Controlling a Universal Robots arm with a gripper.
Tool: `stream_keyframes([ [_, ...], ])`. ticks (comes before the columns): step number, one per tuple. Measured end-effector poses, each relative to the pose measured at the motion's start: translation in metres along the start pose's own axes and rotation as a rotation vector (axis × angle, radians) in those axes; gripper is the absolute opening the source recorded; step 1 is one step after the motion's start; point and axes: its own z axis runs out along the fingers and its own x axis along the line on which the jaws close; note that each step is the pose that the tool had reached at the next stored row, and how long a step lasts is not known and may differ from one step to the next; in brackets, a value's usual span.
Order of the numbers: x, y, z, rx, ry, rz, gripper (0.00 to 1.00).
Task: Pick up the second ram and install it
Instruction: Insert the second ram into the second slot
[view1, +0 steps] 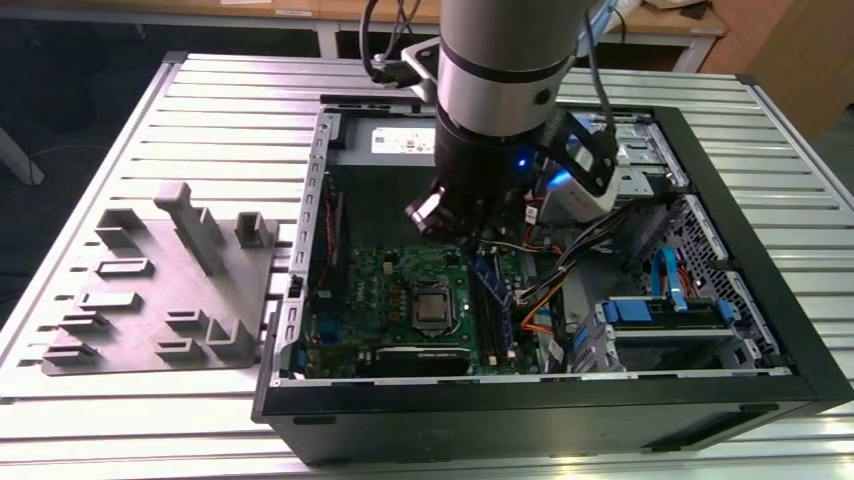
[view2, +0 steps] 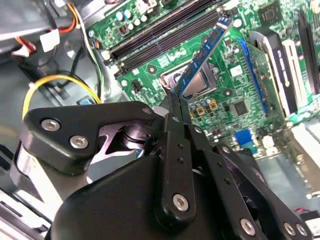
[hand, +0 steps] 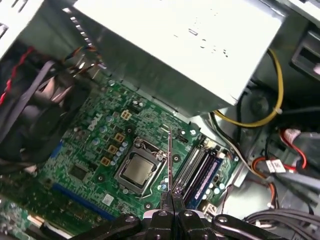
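My gripper (view2: 174, 100) is shut on the second ram (view2: 202, 55), a thin dark stick with a blue face that juts from the fingertips over the green motherboard (view2: 250, 95). In the first wrist view the second ram (hand: 170, 160) shows edge-on as a thin line rising from the gripper (hand: 172, 204), beside the CPU socket (hand: 137, 170) and close to the black memory slots (hand: 200, 170). The memory slots (view2: 160, 35) lie a little beyond the stick's far end. In the exterior view the gripper (view1: 467, 228) hangs inside the open computer case (view1: 534, 400), above the motherboard (view1: 387, 300).
A grey holder tray (view1: 160, 290) with upright posts lies on the slatted table at the exterior view's left of the case. The silver power supply (hand: 170, 45) and bundles of yellow, orange and red cables (hand: 270, 100) crowd the slots. A drive cage (view1: 667, 320) fills the case's right.
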Motion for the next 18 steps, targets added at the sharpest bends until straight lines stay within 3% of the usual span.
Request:
stream_keyframes([
  [18,0.0,0.0,0.0007,0.0232,-0.0179,0.325,0.08],
])
